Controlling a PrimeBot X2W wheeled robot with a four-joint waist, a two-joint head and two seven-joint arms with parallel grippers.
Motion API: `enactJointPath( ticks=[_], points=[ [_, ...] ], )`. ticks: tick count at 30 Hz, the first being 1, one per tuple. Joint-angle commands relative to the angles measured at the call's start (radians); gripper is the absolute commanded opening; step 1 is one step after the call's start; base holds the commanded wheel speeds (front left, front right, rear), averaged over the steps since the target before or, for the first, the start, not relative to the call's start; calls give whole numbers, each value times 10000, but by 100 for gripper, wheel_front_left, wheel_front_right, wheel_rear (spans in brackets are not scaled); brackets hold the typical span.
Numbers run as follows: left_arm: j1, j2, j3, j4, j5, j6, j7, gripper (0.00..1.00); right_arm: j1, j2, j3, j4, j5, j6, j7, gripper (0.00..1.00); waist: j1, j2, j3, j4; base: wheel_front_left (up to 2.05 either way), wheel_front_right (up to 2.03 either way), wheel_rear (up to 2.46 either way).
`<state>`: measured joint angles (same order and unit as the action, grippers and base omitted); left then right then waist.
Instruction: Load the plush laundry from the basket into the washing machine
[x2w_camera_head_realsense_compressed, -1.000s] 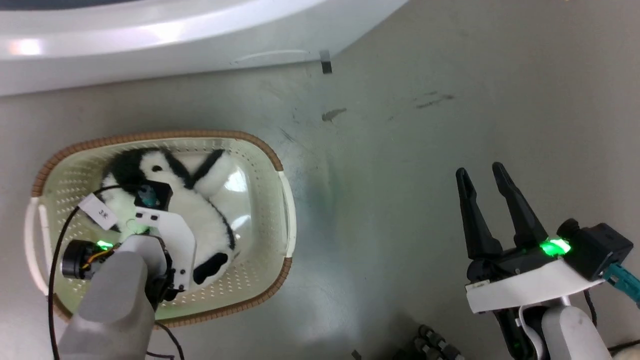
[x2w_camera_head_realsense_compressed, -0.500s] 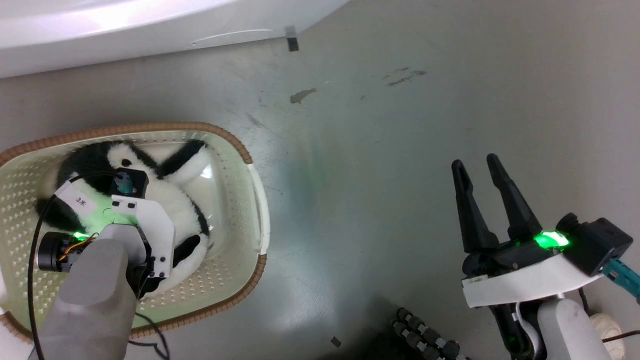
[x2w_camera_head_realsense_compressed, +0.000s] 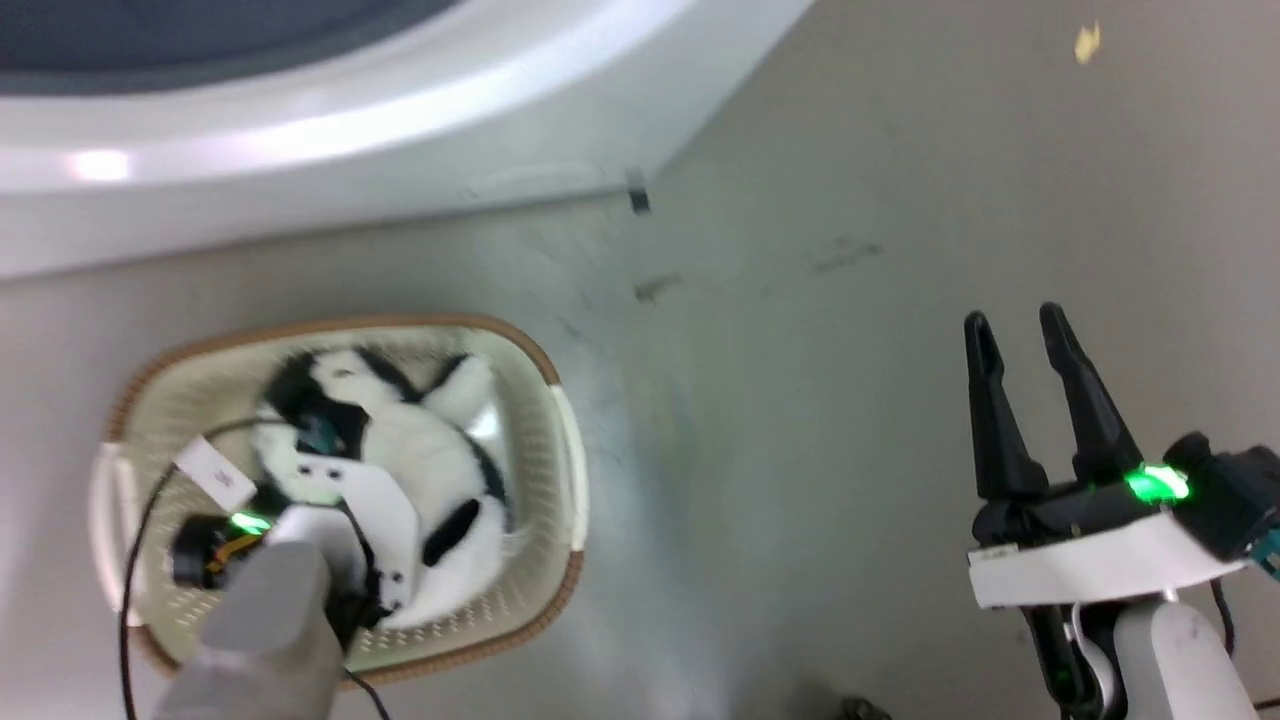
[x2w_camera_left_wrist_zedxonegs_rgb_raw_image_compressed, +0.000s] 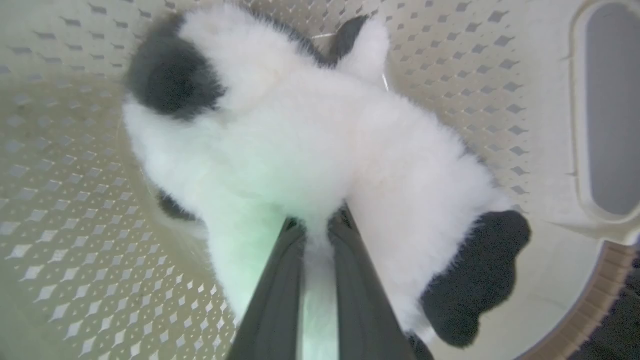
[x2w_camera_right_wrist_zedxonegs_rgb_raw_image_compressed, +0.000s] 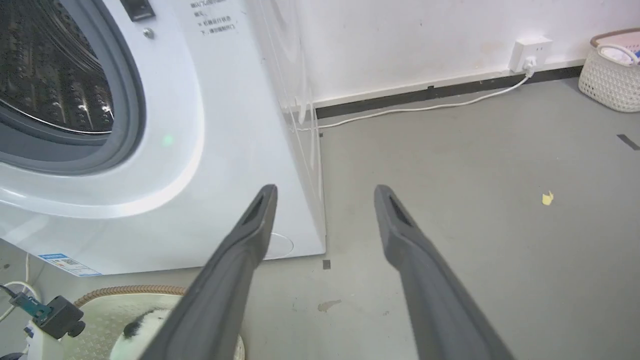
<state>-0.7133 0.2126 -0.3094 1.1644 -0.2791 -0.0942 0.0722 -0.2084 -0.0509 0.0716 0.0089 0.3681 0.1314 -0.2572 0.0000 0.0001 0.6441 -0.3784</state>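
Note:
The cream basket (x2w_camera_head_realsense_compressed: 560, 470) with its brown rim stands on the floor at lower left, just before the white washing machine (x2w_camera_head_realsense_compressed: 400, 150). Inside it lies the fluffy white and black plush laundry (x2w_camera_head_realsense_compressed: 430, 470). My left arm (x2w_camera_head_realsense_compressed: 290, 590) reaches down into the basket. In the left wrist view my left gripper (x2w_camera_left_wrist_zedxonegs_rgb_raw_image_compressed: 317, 225) is shut on the white fur of the plush (x2w_camera_left_wrist_zedxonegs_rgb_raw_image_compressed: 300, 140), with the perforated basket wall (x2w_camera_left_wrist_zedxonegs_rgb_raw_image_compressed: 75, 200) around it. My right gripper (x2w_camera_head_realsense_compressed: 1018, 325) hangs open over bare floor at lower right. The right wrist view shows the washer's steel drum (x2w_camera_right_wrist_zedxonegs_rgb_raw_image_compressed: 50, 75) open.
Grey floor (x2w_camera_head_realsense_compressed: 800, 400) stretches between the basket and my right arm. In the right wrist view a wall socket (x2w_camera_right_wrist_zedxonegs_rgb_raw_image_compressed: 530, 50) with a white cable runs along the skirting, a second white basket (x2w_camera_right_wrist_zedxonegs_rgb_raw_image_compressed: 607, 75) stands far right, and a yellow scrap (x2w_camera_right_wrist_zedxonegs_rgb_raw_image_compressed: 548, 198) lies on the floor.
The whole head picture has shifted, so the camera moved; more of the washer's front now shows. My left gripper stays on the plush in the basket, and the right gripper stays open.

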Motion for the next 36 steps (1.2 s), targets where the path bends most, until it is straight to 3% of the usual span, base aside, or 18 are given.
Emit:
enactJointPath(
  ticks=[1, 10, 20, 24, 29, 36],
  points=[
    [183, -106, -43, -15, -61, -77, -247, 0, 167, 7, -81, 10, -140, -7, -45, 100, 0, -1, -1086, 668, 0, 0, 0],
    [1356, -822, -233, -191, -580, -325, -2003, 0, 1119, 7, -618, 10, -878, -7, -45, 100, 0, -1, -3379, 1785, 0, 0, 0],
    [2583, -990, -474, -1476, -1253, -361, -3190, 0, 1891, 7, -806, 42, -1315, -7, -45, 100, 0, -1, -4744, 2418, 0, 0, 0],
    [3008, -937, -292, -2764, -1401, -362, -3321, 0, 2062, 7, -812, 54, -1347, -7, -45, 100, 0, -1, -4966, 2509, 0, 0, 0],
    [3616, -744, 185, -5535, -1062, -57, -3335, 0, 2085, 7, -796, 20, -1347, -7, -45, 100, 0, -1, -4980, 2504, 0, 0, 0],
    [3596, -298, 744, -8388, -772, 242, -3265, 0, 1822, 7, -570, -125, -1356, -7, -45, 100, 0, -1, -4086, 2122, 0, 0, 0]
  ],
)
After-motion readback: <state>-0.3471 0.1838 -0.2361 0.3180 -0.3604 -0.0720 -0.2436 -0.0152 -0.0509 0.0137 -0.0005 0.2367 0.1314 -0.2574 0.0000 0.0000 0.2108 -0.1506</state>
